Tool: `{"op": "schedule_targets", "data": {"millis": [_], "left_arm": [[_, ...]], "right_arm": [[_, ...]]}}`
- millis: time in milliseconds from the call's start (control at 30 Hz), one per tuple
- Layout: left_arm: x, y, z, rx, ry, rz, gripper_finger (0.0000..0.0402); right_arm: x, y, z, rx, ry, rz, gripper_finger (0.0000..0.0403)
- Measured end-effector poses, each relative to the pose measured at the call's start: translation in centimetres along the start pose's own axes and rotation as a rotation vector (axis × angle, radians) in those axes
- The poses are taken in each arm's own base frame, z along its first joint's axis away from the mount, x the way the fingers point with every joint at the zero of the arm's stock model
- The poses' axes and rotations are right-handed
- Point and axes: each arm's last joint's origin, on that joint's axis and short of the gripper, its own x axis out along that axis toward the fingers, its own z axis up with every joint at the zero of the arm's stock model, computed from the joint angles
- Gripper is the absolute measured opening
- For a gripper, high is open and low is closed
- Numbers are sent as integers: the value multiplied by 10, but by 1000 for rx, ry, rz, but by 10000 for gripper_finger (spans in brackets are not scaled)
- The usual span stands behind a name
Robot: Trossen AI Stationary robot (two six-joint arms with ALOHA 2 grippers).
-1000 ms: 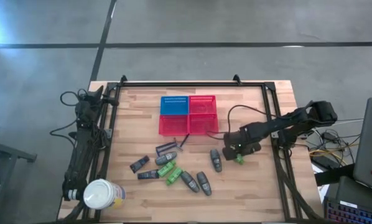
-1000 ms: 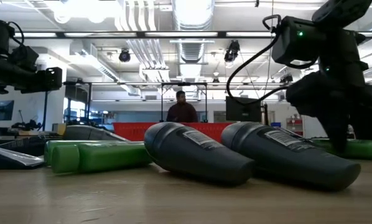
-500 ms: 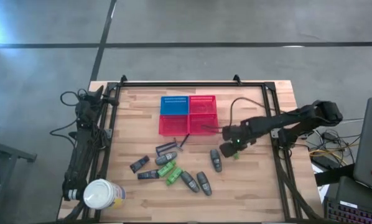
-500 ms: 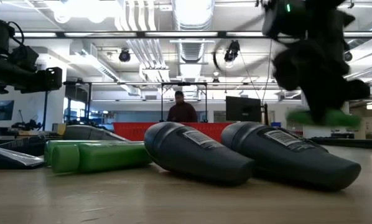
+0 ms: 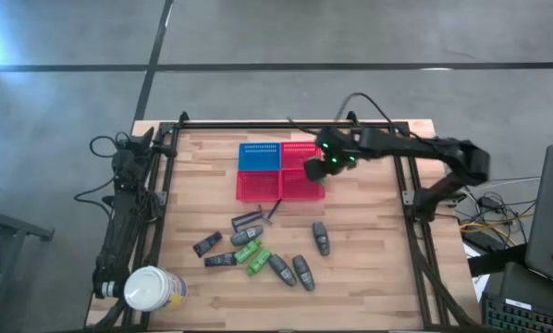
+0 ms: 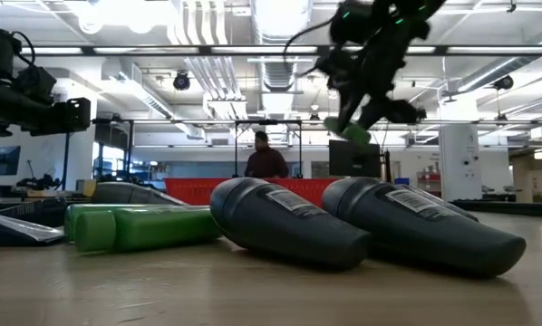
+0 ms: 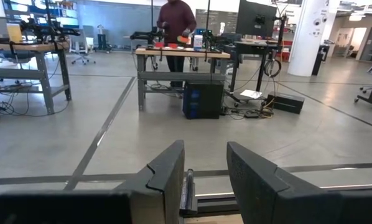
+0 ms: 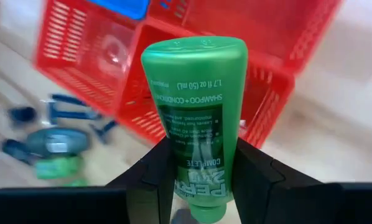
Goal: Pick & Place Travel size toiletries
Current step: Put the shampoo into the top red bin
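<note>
Over the red mesh baskets (image 5: 293,176) at the far middle of the wooden table (image 5: 378,268), the right gripper (image 5: 321,166) hung in the air, its fingers (image 8: 257,180) clamped on a bright green shampoo tube (image 8: 195,118). Its cap end pointed away from the wrist, toward the baskets below, and in the low view the green tube (image 6: 348,132) showed tilted, well above the tabletop. A blue basket (image 5: 259,156) sat touching the red ones on their left. Nearer the front edge lay the other toiletries: two green tubes (image 5: 251,256), four grey rounded bottles (image 5: 301,271) and several flat black ones (image 5: 207,245). The left arm waited along the table's left edge, its gripper (image 7: 201,180) narrowly parted and holding nothing. A large white jar (image 5: 150,289) stood at the front left corner.
</note>
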Motion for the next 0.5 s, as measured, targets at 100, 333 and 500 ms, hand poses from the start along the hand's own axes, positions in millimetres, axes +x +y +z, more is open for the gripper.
{"op": "schedule_targets", "data": {"millis": [100,333,500], "left_arm": [[0,0,0,0,0,0,126],[0,0,0,0,2,0,126],[0,0,0,0,4,0,126]], "right_arm": [[11,6,24,-150,24,-65,113],[34,19,83,-583,97,-281,114],[57,23,97,-739,264,-317,126]]}}
